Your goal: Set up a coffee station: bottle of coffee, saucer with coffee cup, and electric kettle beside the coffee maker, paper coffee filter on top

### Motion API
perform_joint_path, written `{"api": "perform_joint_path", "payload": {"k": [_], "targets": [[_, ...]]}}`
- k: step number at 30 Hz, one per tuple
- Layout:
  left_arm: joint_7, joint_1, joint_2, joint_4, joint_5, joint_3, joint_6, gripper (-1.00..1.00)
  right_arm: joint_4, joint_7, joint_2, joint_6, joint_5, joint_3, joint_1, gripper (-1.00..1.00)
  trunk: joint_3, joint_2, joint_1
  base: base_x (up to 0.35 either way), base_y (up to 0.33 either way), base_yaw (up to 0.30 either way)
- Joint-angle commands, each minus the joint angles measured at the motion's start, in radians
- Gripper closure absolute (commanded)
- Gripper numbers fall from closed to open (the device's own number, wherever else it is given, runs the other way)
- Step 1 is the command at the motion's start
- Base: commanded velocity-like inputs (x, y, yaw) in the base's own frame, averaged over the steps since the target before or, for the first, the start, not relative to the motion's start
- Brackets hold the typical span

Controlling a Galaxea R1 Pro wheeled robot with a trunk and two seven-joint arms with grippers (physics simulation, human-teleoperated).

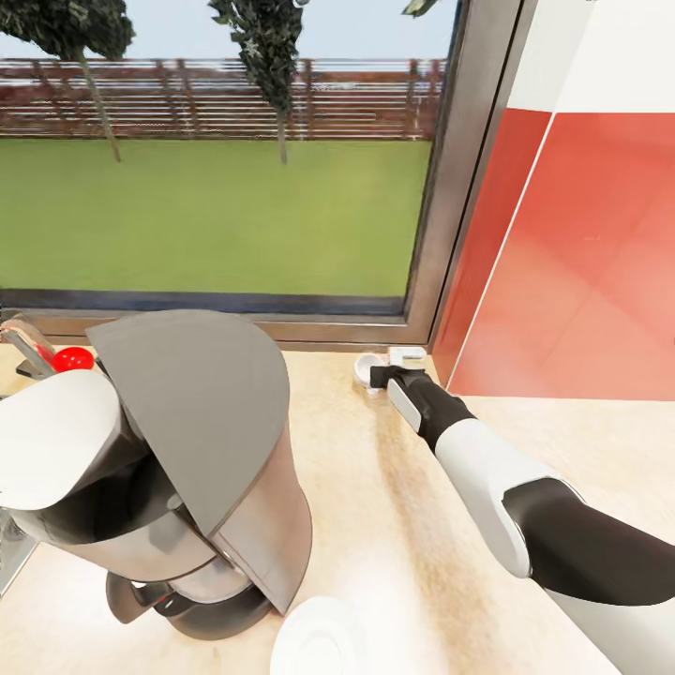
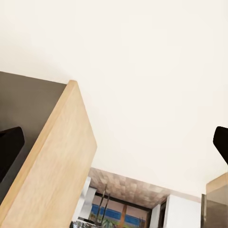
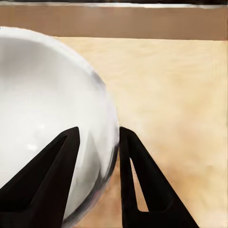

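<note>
The white coffee cup (image 1: 366,368) stands on the beige kitchen countertop (image 1: 375,525) near the window sill. My right gripper (image 1: 378,376) reaches it at arm's length. In the right wrist view the right gripper (image 3: 99,130) is open over the coffee cup (image 3: 42,109), one finger inside the rim and one outside. The coffee maker (image 1: 234,525) stands at the near left, with a grey fan-shaped sheet (image 1: 197,403) tilted on top, apparently its lid. The white saucer (image 1: 319,642) lies just right of its base. My left gripper (image 2: 114,147) is open and points at the ceiling. The bottle of coffee and the electric kettle are out of view.
A tap (image 1: 23,347) with a red knob (image 1: 72,358) sits at the far left behind the coffee maker. A big window (image 1: 216,187) runs along the back, and a red wall panel (image 1: 581,262) closes the right corner. The white paper coffee filter lies over the coffee maker's left side.
</note>
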Motion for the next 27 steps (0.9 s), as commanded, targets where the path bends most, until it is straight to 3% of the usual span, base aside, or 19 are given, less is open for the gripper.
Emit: {"api": "perform_joint_path", "payload": {"k": [1,5,19,27], "targets": [[0.002,0.000,0.000,-0.001,0.008,-0.009,-0.001,-1.00,-0.026,-0.007,-0.001,0.006,-0.012,0.009,0.000,1.00,-0.002,-0.002,0.000,-0.164,-0.065,0.000],[0.002,0.000,-0.001,-0.002,0.007,-0.010,-0.001,-1.00,-0.076,-0.009,-0.001,0.010,-0.010,0.009,0.000,1.00,-0.002,-0.002,0.000,-0.264,-0.108,0.000],[0.002,0.000,0.001,-0.004,0.006,-0.011,-0.002,-1.00,-0.081,-0.009,-0.001,0.011,-0.011,0.010,0.000,1.00,-0.002,-0.002,0.000,-0.289,-0.145,0.000],[0.002,-0.001,0.006,-0.005,0.014,-0.009,-0.004,-1.00,-0.083,-0.009,-0.002,0.012,-0.012,0.007,0.000,1.00,-0.002,-0.002,0.000,-0.327,-0.031,0.000]]}}
